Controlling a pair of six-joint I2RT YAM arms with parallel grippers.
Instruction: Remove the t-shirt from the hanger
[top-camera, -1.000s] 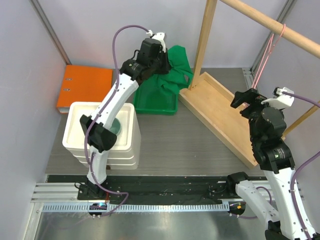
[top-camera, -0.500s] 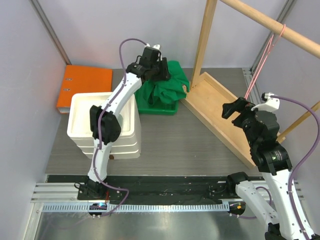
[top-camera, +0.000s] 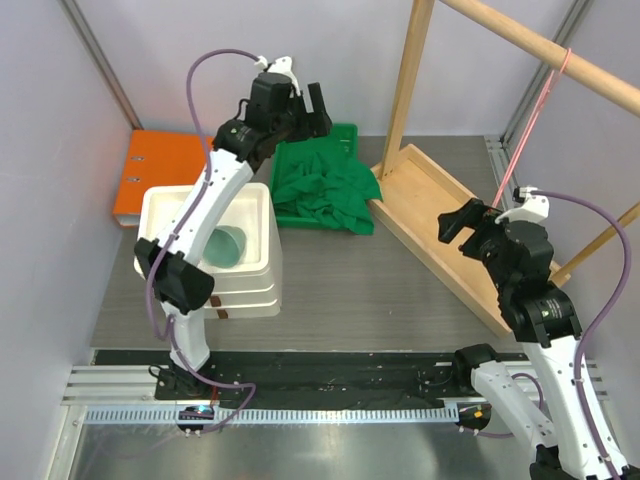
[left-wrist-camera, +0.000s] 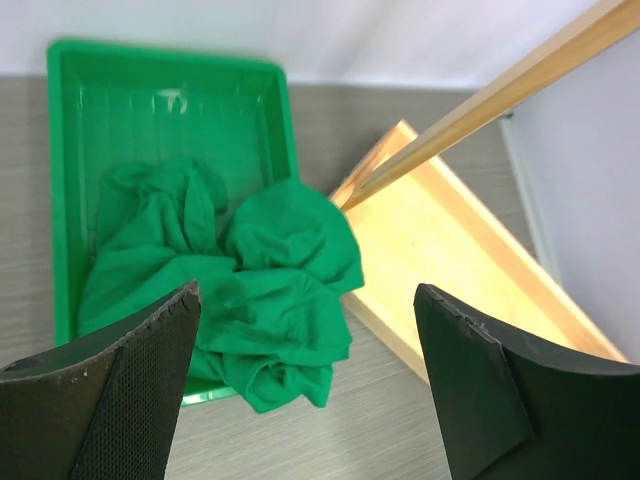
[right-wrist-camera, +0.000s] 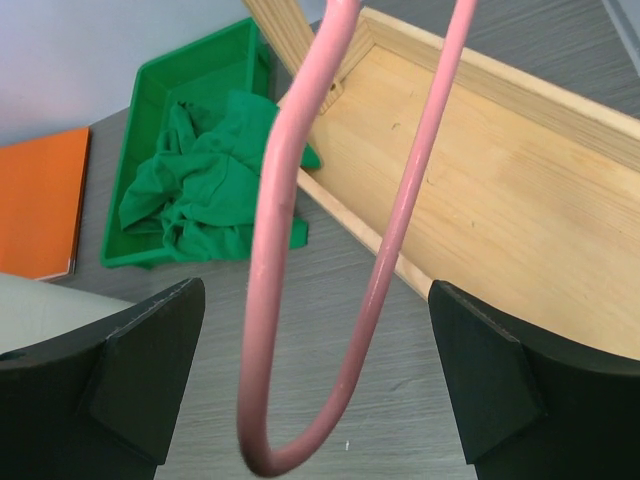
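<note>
The dark green t-shirt (top-camera: 325, 190) lies crumpled in the green tray (top-camera: 345, 130), spilling over its front right edge onto the table. It is off the hanger. My left gripper (top-camera: 303, 108) hovers open above it, holding nothing; in the left wrist view the t-shirt (left-wrist-camera: 250, 290) sits well below the left gripper (left-wrist-camera: 305, 292). The pink hanger (top-camera: 530, 120) hangs bare from the wooden rod (top-camera: 560, 60). My right gripper (top-camera: 470, 222) is open beside its lower end. In the right wrist view the hanger's loop (right-wrist-camera: 268, 280) dangles between the wide-spread fingers of the right gripper (right-wrist-camera: 315, 288), touching neither.
A stack of white tubs (top-camera: 250, 290) stands front left with a teal object (top-camera: 228, 247) inside. An orange binder (top-camera: 170, 170) lies behind it. The rack's wooden base box (top-camera: 440, 230) runs diagonally on the right, with an upright post (top-camera: 408, 80) beside the tray.
My left gripper lowered the t-shirt into the tray, opened and let it go, then rose back to the left. My right gripper shifted slightly left and stayed open.
</note>
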